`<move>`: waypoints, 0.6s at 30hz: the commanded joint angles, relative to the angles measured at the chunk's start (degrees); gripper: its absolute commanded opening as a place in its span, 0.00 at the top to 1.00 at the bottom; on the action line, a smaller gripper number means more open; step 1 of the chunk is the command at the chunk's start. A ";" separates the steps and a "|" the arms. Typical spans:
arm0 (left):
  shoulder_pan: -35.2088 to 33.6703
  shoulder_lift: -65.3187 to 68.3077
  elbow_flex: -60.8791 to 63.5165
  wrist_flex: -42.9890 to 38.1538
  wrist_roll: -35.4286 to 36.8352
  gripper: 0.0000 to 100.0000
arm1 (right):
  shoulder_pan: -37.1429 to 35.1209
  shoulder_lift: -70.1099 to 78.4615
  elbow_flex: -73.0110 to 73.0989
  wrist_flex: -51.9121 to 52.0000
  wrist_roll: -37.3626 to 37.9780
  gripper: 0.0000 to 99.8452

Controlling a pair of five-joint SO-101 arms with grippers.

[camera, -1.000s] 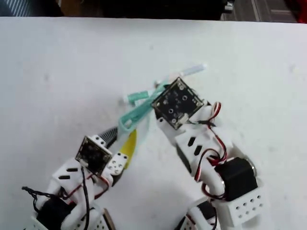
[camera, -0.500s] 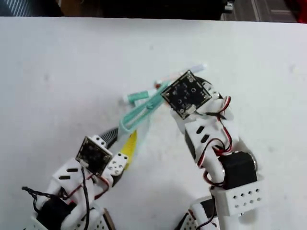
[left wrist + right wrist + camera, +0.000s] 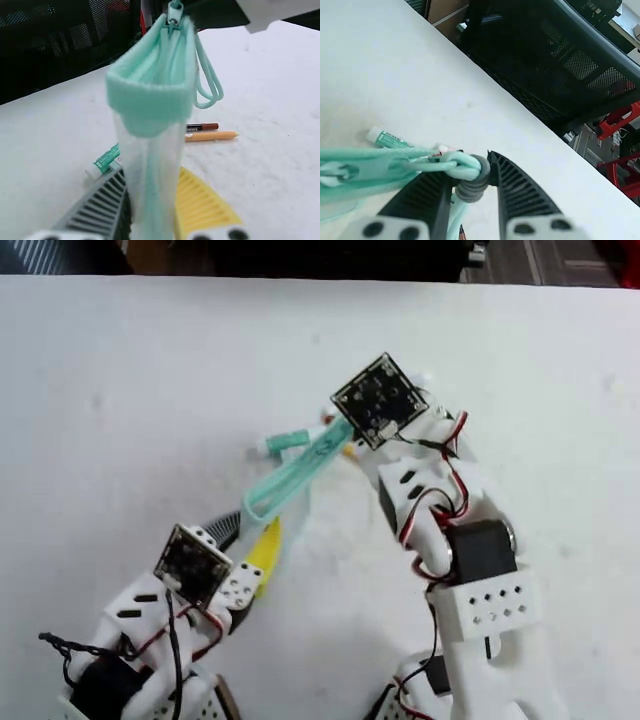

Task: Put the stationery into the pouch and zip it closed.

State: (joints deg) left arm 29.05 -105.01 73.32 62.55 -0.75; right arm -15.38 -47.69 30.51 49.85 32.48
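Two end effectors share one pouch. The left end effector [image 3: 150, 215] has its grey and yellow jaws clamped on the near end of the pouch [image 3: 290, 480]. The right end effector [image 3: 472, 172] is closed on the pull loop [image 3: 465, 167] at the far end, with the teal cord and its grey ring pinched between the black jaws.

The pouch hangs between them, lifted off the worktop [image 3: 150, 360]. Its long axis runs from the left end effector, near the front edge, away and to the right up to the right one. The teal zip band faces upward, and the slider [image 3: 173, 10] sits at the far end, right against the right end effector. I cannot tell whether the mouth is open or shut.

The stationery lies outside the pouch on the worktop, by its far end and nearer the right arm. A green-capped stick [image 3: 283, 442] sits on one side of the pouch line. An orange pencil [image 3: 210, 136] and a brown pen [image 3: 201, 127] lie side by side on the other. All three lie roughly across the pouch's axis, and the pencil's tip points away from the pouch.

As I see it, any pull on the zip must run along that diagonal, towards or away from the left end effector's hold. Neither end effector is free to pick anything up.
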 commanded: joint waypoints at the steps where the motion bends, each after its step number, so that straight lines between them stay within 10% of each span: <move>1: 0.22 0.31 -1.85 1.93 -0.26 0.98 | 3.03 0.13 -0.53 -1.89 -0.09 0.98; 14: 0.13 0.31 -1.76 2.02 -0.35 0.98 | 3.38 -0.48 -0.53 -0.31 -3.25 0.97; 18: 0.04 0.31 -1.67 1.76 -0.35 0.98 | 1.10 -4.26 -0.44 4.18 -5.98 0.73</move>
State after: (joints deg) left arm 29.23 -105.01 73.23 63.16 -0.75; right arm -13.45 -48.57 30.51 52.48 28.18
